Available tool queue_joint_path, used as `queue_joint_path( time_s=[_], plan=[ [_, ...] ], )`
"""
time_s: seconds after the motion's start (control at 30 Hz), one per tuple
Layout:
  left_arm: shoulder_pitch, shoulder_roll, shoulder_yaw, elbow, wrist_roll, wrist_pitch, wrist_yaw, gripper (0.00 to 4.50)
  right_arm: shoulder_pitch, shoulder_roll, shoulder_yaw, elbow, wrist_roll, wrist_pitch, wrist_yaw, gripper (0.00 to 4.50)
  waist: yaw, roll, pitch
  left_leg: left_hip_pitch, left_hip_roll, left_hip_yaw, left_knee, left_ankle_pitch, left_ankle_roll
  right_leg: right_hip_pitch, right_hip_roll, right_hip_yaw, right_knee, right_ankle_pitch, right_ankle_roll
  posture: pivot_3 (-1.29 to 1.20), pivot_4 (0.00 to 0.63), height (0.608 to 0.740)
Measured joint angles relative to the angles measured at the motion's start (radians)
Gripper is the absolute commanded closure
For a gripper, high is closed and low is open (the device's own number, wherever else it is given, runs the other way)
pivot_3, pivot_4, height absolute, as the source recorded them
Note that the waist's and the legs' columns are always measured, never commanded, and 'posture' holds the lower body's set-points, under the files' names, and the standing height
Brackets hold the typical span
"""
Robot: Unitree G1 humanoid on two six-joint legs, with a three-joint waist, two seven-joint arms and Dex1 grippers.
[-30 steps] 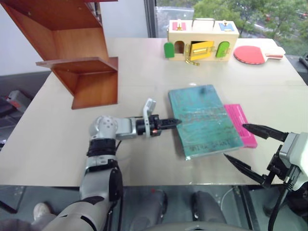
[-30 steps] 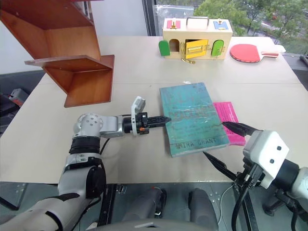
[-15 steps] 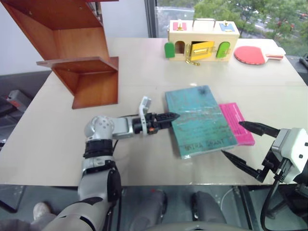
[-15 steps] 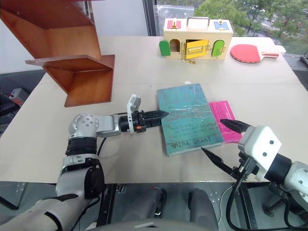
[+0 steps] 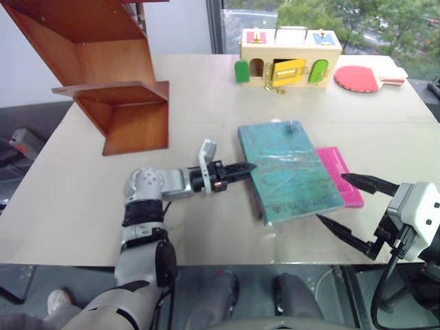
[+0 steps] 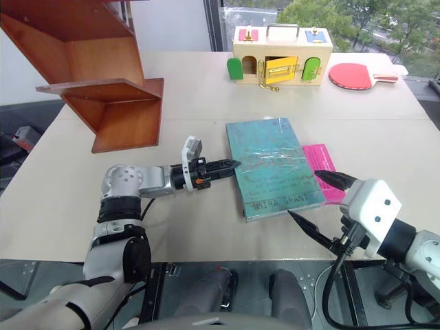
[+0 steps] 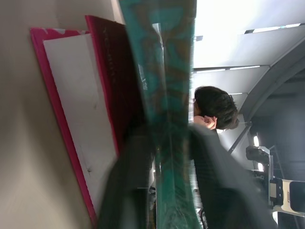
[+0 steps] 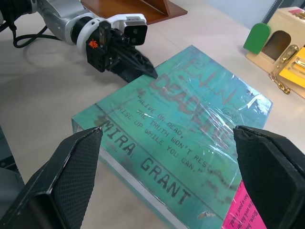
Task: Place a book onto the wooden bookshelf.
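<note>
Head view: book (image 5: 290,172) on top of pink book, long axis near-far, right of bookshelf (image 5: 103,75). Left gripper (image 5: 242,167) clamped on book's left cover edge; right gripper (image 5: 347,203) wide open, empty, near corner.
Left wrist view: cover between fingers (image 7: 217,191).

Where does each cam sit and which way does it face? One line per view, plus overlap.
Left eye, right eye: head stereo pair, looking forward and down over the table; both arms show, left gripper shut on the teal book at its edge, right gripper open near the book's corner, wooden bookshelf far left.
Left wrist: looks along its fingers clamping the teal book edge-on, magenta-pink book under it.
Right wrist: looks between its open fingers at the book cover and the left gripper.
Shared: every view holds the teal book.
</note>
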State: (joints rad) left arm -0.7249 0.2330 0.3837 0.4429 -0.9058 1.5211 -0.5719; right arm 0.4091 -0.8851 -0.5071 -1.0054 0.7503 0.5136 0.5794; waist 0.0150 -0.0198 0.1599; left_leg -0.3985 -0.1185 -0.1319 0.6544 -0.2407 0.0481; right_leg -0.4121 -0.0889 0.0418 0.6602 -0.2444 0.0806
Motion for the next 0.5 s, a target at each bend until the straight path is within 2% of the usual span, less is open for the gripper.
queue_joint_path(
  time_s=[0.37, 0.5],
  plan=[
    [0.009, 0.077, 0.008, -0.002, -0.001, 0.042, -0.035, 4.44, -0.007, 0.008, -0.002, -0.009, -0.002, 0.01, 0.001, 0.0, 0.0, 0.0, 0.0, 0.0, 0.0, 0.0, 0.0, 0.0, 0.0, 0.0, 0.0, 0.0, 0.0, 0.0, 0.0, 0.0, 0.15, 0.74],
    [0.039, 0.077, -0.033, -0.019, 0.003, 0.013, -0.065, 3.08, -0.012, 0.008, -0.002, -0.009, -0.005, 0.011, 0.002, 0.0, 0.001, 0.0, 0.0, 0.0, 0.0, 0.0, 0.0, 0.0, 0.0, 0.0, 0.0, 0.0, 0.0, 0.0, 0.0, 0.0, 0.15, 0.74]
  ],
)
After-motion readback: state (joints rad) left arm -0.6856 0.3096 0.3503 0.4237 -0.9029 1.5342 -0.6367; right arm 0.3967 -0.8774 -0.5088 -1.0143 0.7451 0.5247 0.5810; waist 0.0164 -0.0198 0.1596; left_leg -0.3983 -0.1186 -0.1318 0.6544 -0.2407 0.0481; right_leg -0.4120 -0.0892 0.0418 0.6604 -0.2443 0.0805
